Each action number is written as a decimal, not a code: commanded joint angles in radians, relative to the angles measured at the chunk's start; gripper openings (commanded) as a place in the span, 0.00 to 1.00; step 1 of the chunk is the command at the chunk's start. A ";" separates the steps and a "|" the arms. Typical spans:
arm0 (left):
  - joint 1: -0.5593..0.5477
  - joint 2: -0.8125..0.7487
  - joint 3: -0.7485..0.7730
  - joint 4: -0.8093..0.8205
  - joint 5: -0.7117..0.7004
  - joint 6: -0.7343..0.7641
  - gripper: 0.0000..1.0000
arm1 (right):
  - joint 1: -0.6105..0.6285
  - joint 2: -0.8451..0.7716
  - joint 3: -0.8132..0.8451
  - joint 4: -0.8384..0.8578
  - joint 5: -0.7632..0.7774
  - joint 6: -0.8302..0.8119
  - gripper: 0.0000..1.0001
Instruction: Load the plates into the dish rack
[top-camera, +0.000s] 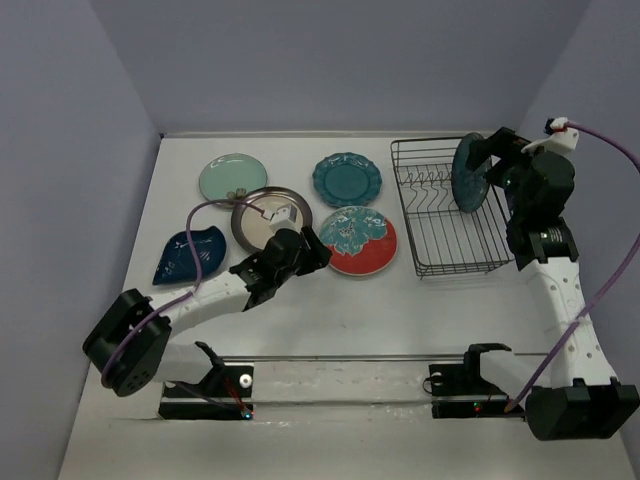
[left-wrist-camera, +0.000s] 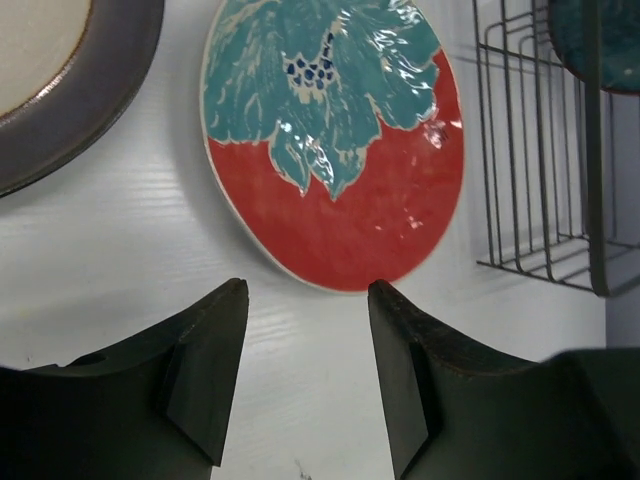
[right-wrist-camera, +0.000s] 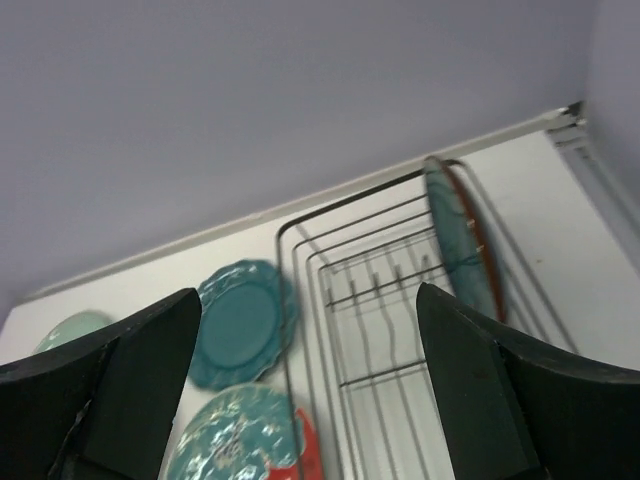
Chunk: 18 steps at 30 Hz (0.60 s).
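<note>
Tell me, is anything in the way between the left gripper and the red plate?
No, nothing that I can see. The part-open left gripper points at the red plate with only bare table between them. The brown-rimmed plate lies off to one side.

Soft, even overhead light is filling the top view, w/ faint shadows sitting under the dish rack on the white table. In the left wrist view, glare spots are glinting on the glossy red-and-teal plate while the near fingers are reading dark & soft. Right wrist pic is looking dimmer and blurred, esp. the scalloped teal plate near the table's far edge.
</note>
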 joint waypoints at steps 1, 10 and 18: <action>-0.013 0.096 0.033 0.106 -0.194 -0.090 0.64 | 0.053 -0.086 -0.099 -0.010 -0.164 0.060 0.94; -0.013 0.317 0.076 0.246 -0.190 -0.154 0.67 | 0.064 -0.201 -0.162 -0.065 -0.301 0.047 0.94; -0.015 0.449 0.066 0.422 -0.168 -0.217 0.59 | 0.064 -0.238 -0.188 -0.065 -0.350 0.065 0.94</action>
